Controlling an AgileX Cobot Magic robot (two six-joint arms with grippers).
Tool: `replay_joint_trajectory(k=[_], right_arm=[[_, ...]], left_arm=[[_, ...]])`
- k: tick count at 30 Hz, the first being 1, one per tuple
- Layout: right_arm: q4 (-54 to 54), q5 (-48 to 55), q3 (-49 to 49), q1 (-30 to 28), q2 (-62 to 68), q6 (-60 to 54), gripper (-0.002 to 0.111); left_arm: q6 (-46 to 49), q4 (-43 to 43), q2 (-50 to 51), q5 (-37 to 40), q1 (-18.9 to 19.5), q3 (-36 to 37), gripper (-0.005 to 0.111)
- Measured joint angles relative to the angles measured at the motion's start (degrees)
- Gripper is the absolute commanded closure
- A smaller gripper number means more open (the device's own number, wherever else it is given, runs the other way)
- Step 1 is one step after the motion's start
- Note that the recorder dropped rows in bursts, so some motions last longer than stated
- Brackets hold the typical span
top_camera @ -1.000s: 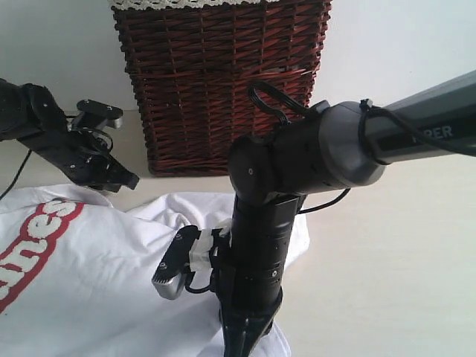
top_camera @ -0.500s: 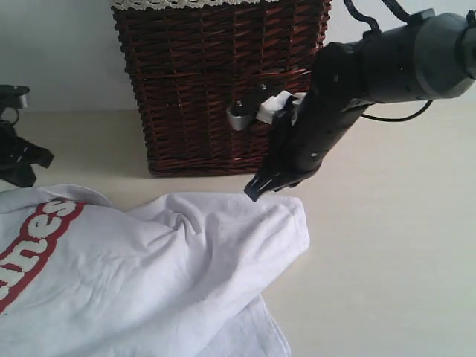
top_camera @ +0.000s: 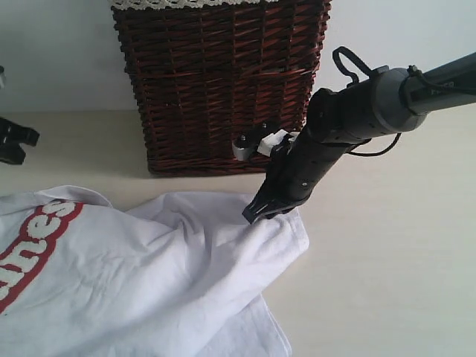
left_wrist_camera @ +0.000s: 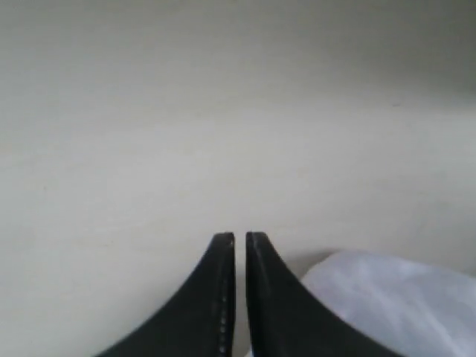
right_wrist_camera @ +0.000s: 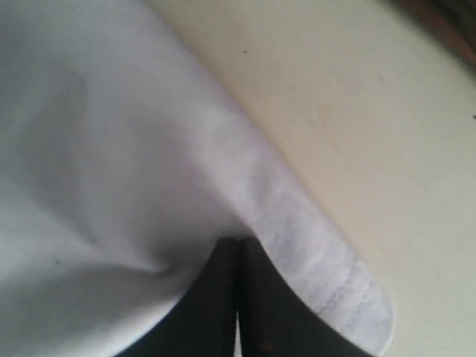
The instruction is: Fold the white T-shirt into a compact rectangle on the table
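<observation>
**White T-shirt (top_camera: 149,275) pressed at its far right edge**

Down at the near left, the white T-shirt lies heaped on the table (top_camera: 387,282), filling that whole corner of the exterior view and running off the near and left edges. Its red band (top_camera: 30,245) of puffy white letters curves along the left side, cut off by the edge. A lower layer of cloth peeks out at the near middle, under the rumpled top layer. To the right of the shirt, bare cream tabletop.

Moving back a touch: the right gripper (top_camera: 253,214) comes in from the right on its dark arm and meets the shirt at its far right edge. The right wrist view settles it: the fingers (right_wrist_camera: 216,297) are pressed together, and the cloth puckers toward the tips, with the stitched hem (right_wrist_camera: 327,275) running just beside them. That is only a press on top of the shirt's edge, right next to the hem.

Over at the far left, the left gripper (top_camera: 15,141) only just shows at the edge, well apart from the right one. In its own wrist view the left gripper (left_wrist_camera: 239,242) has its jaws drawn together, only a thin slit between them and nothing in it, above bare table with a bit of white cloth just beside.

Farthest back, the dark red-brown wicker basket (top_camera: 216,82) stands on the table, pale lace trim (top_camera: 186,4) along its top.
</observation>
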Motion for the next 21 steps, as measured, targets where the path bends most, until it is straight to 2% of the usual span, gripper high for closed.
replay_joint_trajectory(k=[5, 8, 13, 17, 21], right_arm=[[-0.2, -0.1, -0.1, 0.0, 0.1, 0.2, 0.108], [-1.9, -0.2, -0.1, 0.0, 0.1, 1.9, 0.108], [-10.0, -0.7, -0.5, 0.2, 0.1, 10.7, 0.108], [-14.1, -0.9, -0.5, 0.2, 0.1, 14.7, 0.108], [-14.8, -1.0, -0.6, 0.2, 0.1, 15.7, 0.108]], left_arm=[[6.5, -5.7, -6.5, 8.3, -0.2, 0.0, 0.099], [7.3, -6.4, -9.2, 15.4, -0.4, 0.0, 0.105], [7.5, -5.7, -12.0, 25.6, -2.3, 3.9, 0.107], [6.6, -2.4, -12.0, 22.6, -6.2, 10.9, 0.107], [4.8, -1.3, -11.5, 11.2, -7.5, 15.3, 0.107]])
